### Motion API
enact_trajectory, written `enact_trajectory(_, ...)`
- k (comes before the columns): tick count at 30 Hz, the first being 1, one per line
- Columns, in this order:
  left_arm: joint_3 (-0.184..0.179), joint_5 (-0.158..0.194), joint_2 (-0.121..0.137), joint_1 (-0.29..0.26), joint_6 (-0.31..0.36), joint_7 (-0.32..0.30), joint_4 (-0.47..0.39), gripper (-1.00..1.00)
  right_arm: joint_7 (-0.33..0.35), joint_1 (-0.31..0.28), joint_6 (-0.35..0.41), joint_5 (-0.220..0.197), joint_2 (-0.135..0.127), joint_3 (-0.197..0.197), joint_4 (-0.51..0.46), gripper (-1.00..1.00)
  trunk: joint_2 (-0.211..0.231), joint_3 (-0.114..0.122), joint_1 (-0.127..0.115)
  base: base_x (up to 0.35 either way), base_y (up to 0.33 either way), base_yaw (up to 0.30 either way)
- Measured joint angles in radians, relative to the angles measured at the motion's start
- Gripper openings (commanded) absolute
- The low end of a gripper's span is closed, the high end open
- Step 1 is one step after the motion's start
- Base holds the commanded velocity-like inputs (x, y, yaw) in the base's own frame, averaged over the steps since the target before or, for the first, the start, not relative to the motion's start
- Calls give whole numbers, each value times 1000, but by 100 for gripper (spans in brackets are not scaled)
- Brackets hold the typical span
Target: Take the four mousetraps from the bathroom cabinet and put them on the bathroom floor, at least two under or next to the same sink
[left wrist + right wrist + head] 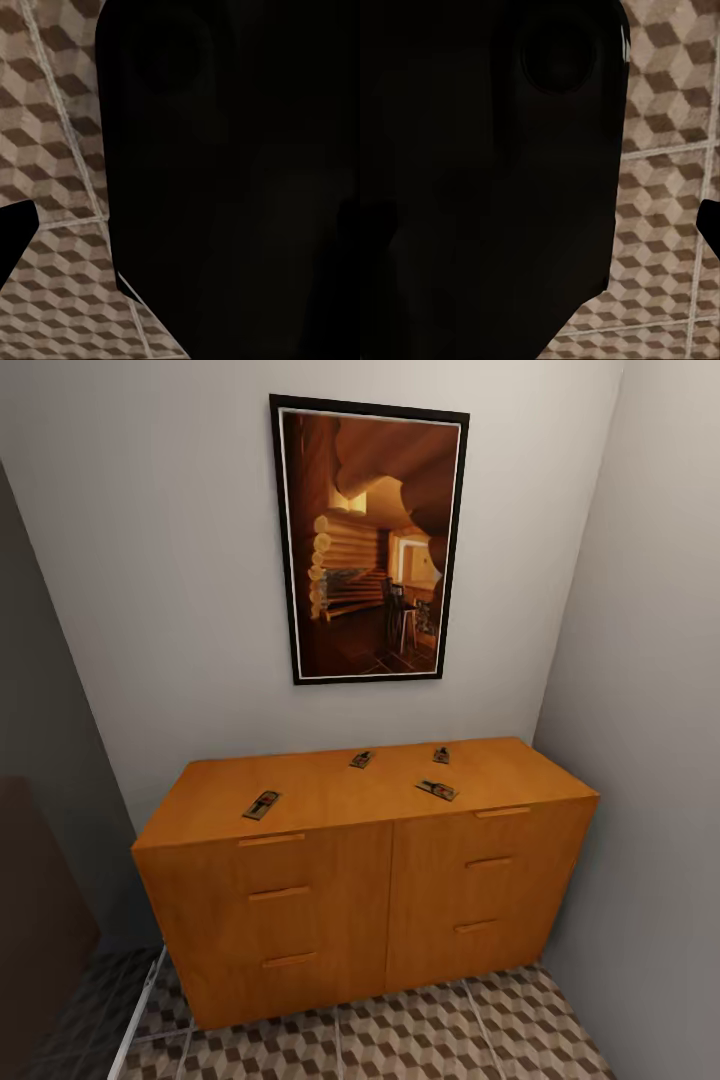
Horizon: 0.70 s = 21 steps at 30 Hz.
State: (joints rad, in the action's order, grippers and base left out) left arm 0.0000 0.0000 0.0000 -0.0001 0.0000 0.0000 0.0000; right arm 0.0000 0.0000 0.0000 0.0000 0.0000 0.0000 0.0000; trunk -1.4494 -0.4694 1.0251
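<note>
The orange-brown cabinet [330, 880] stands against the far wall, drawers shut. On its top lie several mousetraps: one near the left front [262, 804], one mid-back [361, 760], one at the back right [441, 755] and one in front of that [437, 790]. The cube-patterned bathroom floor [420, 1030] runs before the cabinet. In the left wrist view a dark fingertip [16, 232] hangs over the floor tiles [52, 150] beside a large black bulk. The right wrist view has a dark fingertip [709, 225] over the tiles [667, 187]. How far the jaws stand apart is hidden. The sink is out of view.
A framed picture [368, 540] of a log interior hangs above the cabinet. A grey wall [650, 760] closes the right side tight against the cabinet. At the left a dark panel [40, 900] and a pale strip [140, 1000] on the floor border the alcove.
</note>
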Motion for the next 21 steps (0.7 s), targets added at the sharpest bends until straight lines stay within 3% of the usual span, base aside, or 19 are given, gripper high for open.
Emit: enact_trajectory(21, 7, 1, -1, -1, -16, -1, -25, 100, -1, 2, -1, 4, -3, 4, 0, 100, 0, 0, 0, 0, 0, 0)
